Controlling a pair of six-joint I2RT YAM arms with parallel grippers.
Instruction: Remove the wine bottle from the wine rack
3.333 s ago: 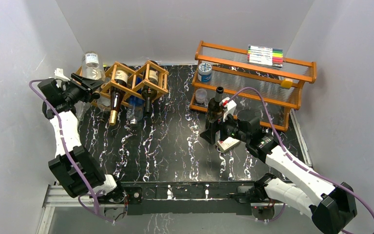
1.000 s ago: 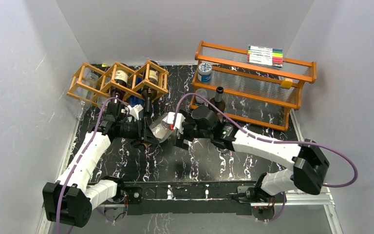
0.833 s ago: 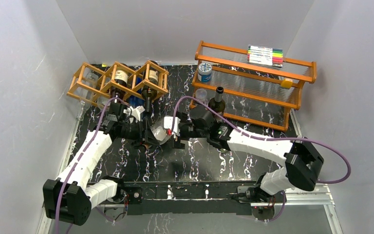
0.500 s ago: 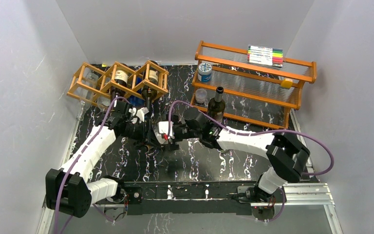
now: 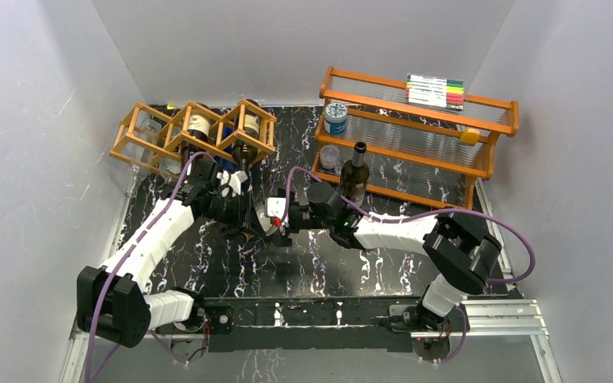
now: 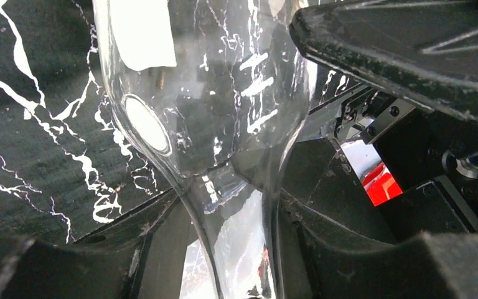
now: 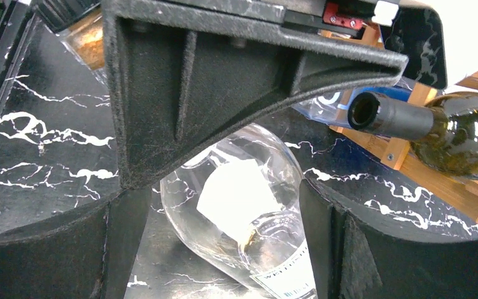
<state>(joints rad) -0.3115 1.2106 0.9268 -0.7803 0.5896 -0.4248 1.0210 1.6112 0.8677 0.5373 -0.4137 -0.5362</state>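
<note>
The wine rack [image 5: 195, 132] stands at the back left and holds two dark bottles. A clear wine bottle [image 5: 254, 214] is off the rack, held tilted low over the table in front of it. My left gripper [image 5: 243, 223] is shut on its neck, which runs between the fingers in the left wrist view [image 6: 236, 249], with the bottle's body [image 6: 205, 93] beyond. My right gripper [image 5: 276, 225] is open, with its fingers either side of the bottle's body [image 7: 236, 212] in the right wrist view [image 7: 215, 249]. There is a gap at its left finger.
A dark bottle [image 5: 356, 171] stands before the orange three-tier shelf [image 5: 415, 120], which holds a can [image 5: 336, 117], a cup [image 5: 330, 157] and markers [image 5: 435, 90]. A green bottle's neck [image 7: 398, 118] pokes from the rack close behind the right gripper.
The right arm has swung left from the standing dark bottle to the clear bottle, and its open fingers now straddle the body. The left gripper carried the clear bottle from the rack's left end.
</note>
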